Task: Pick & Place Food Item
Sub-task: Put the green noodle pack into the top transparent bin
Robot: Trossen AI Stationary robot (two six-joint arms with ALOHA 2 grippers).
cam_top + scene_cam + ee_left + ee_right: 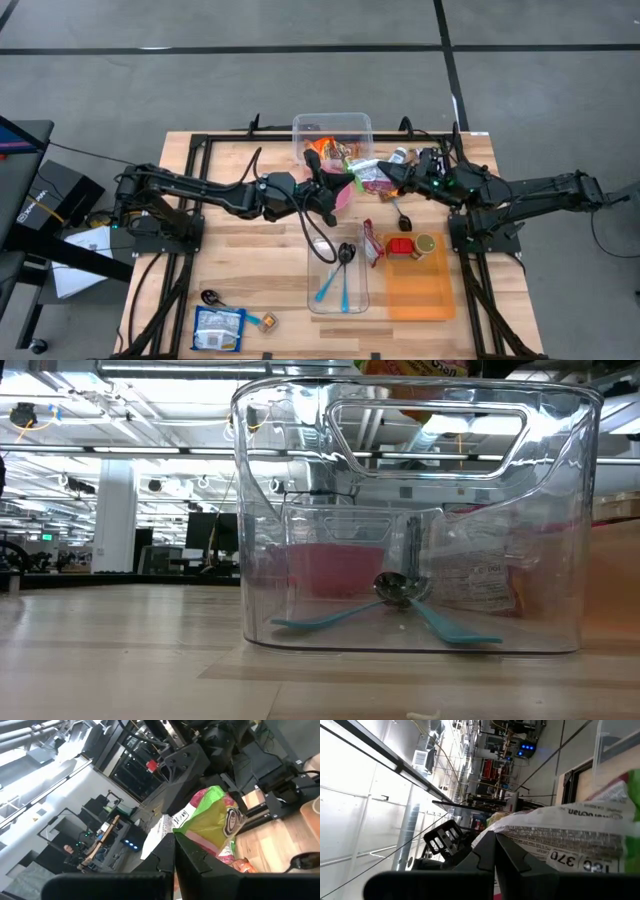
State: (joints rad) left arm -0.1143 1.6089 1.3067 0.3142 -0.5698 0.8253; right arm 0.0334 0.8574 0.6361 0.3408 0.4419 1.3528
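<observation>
- In the high view the left gripper (338, 190) sits just left of centre frame, at the near edge of a clear bin (332, 124) that stands at the top centre of the wooden table (250, 260).
- Its fingers are pressed together, pinching a green and pink snack bag (212, 817); in the left wrist view the bag fills the centre right, directly ahead of the dark fingers (200, 862).
- The right gripper (392, 176) reaches in from the right, just right of centre frame, its tip close to the left one.
- Its fingers are also pressed together, clamped on a white printed packet (570, 832) that spans the centre right of the right wrist view.
- More food packets (335, 150) lie heaped in the clear bin.
- Below centre, a clear tray (337, 272) holds two spoons with blue handles (335, 285) and dark heads (345, 252).
- To its right an orange tray (418, 290) carries a red item (400, 247) and a round jar (426, 243).
- At lower left lies a blue and white pouch (218, 328).
</observation>
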